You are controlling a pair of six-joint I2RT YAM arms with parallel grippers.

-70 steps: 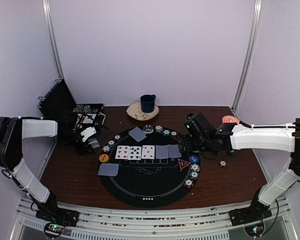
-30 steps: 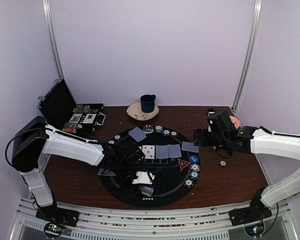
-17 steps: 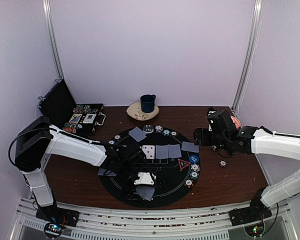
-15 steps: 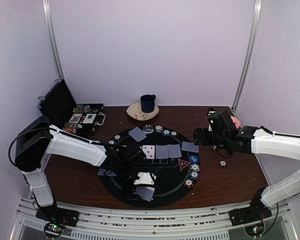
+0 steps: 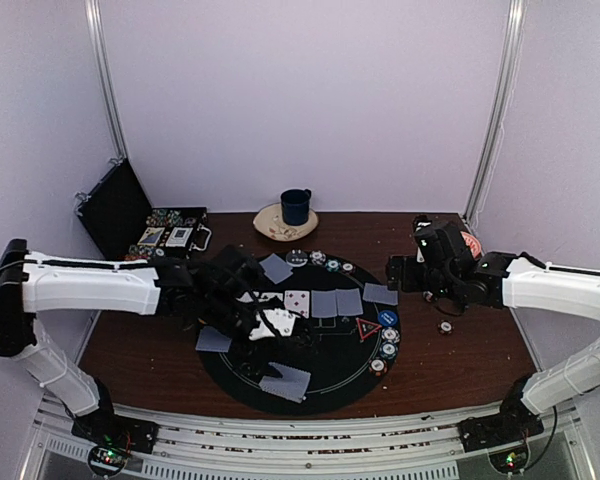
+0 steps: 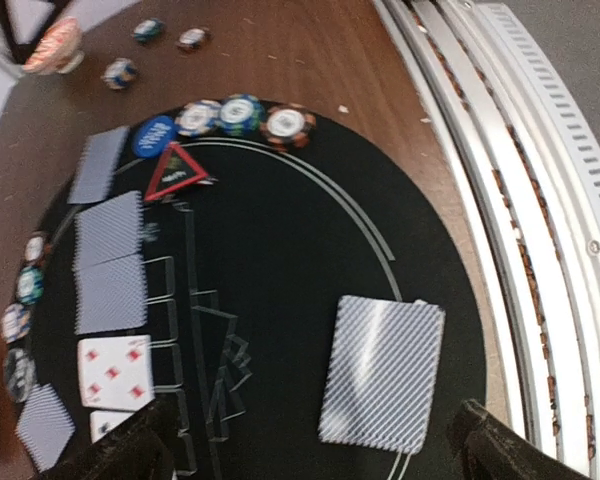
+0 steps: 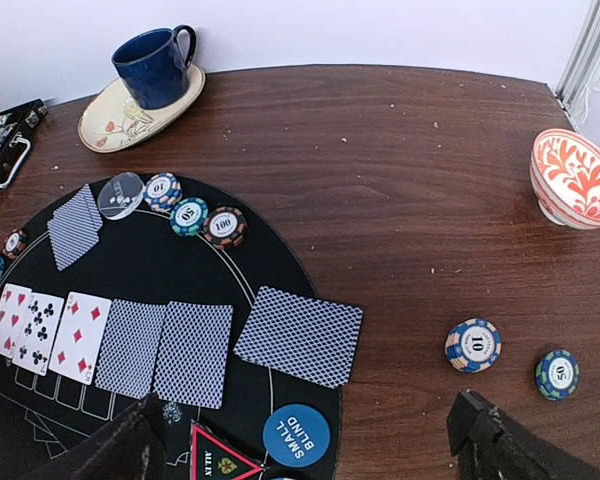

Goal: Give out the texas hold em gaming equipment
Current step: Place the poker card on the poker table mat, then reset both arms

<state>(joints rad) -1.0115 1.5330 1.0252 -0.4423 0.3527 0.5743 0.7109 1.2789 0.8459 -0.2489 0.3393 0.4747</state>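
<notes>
Tom: "What had the left claw (image 6: pixel 310 440) just done?"

Mia: "It had carried a card over the black mat (image 6: pixel 280 230). Then it let go and pulled back. Its fingers stood wide apart and held nothing. The new card (image 6: pixel 380 372) lay face down on the mat, close to the near rim."

Tom: "So was that seat done?"

Mia: "It looked that way. The far cards (image 5: pixel 275 267), the right card (image 7: pixel 298 335), the left card (image 5: pixel 215 339) and the new card made four spots round the mat. Most likely every seat had been dealt."

Tom: "And the right claw (image 7: pixel 305 445)?"

Mia: "It was wide open too, and empty. It hung over the right rim of the mat."

Tom: "How many things were there?"

Mia: "The middle row had three face-up cards (image 7: pixel 45 330) and two face-down cards (image 7: pixel 165 350). There was one triangle marker (image 6: pixel 177 172) and one blue disc (image 6: pixel 154 135). Three side chips (image 6: pixel 240 112) sat beside the blue disc. Three far chips (image 7: pixel 189 214) sat at the far rim by a clear disc (image 7: pixel 120 193). Three loose chips (image 6: pixel 148 30) lay on the counter (image 7: pixel 410 180)."
</notes>
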